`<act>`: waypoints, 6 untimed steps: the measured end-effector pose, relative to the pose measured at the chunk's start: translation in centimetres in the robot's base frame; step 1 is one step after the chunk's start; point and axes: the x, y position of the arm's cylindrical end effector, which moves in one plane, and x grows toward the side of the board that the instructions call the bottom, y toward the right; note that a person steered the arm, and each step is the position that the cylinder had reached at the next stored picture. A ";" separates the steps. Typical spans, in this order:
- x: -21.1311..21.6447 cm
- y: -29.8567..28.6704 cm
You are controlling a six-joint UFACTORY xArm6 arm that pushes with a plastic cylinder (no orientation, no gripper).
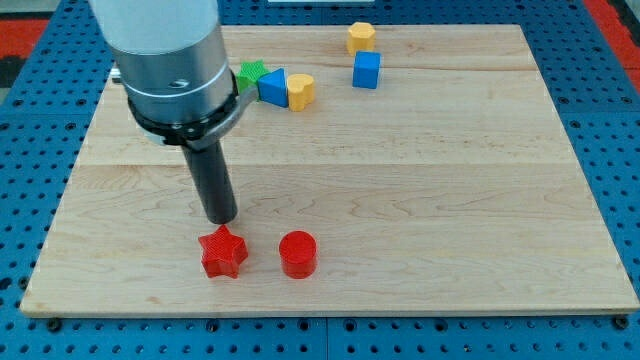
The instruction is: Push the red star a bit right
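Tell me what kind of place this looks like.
Probably a robotics lab bench: a wooden board lies on a blue perforated table, small coloured blocks like the red star sit on it, and my tip stands just above that star.

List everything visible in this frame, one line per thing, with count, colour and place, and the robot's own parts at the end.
red star: 1, red, near the view's bottom edge, left of centre
red cylinder: 1, red, just to the view's right of the star, apart from it
green block: 1, green, upper left, partly hidden by the arm; shape unclear
blue block: 1, blue, upper left, between the green block and a yellow block
yellow block: 1, yellow, against the blue block's right side
yellow block at top: 1, yellow, near the top edge
blue cube: 1, blue, just below that yellow block
wooden board: 1, light wood, fills most of the view
my tip: 1, dark rod end, just above the red star in the view
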 end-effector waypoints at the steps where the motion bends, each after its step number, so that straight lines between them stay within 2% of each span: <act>1: 0.2 -2.3; 3: 3.4 -1.6; 6: 3.1 0.7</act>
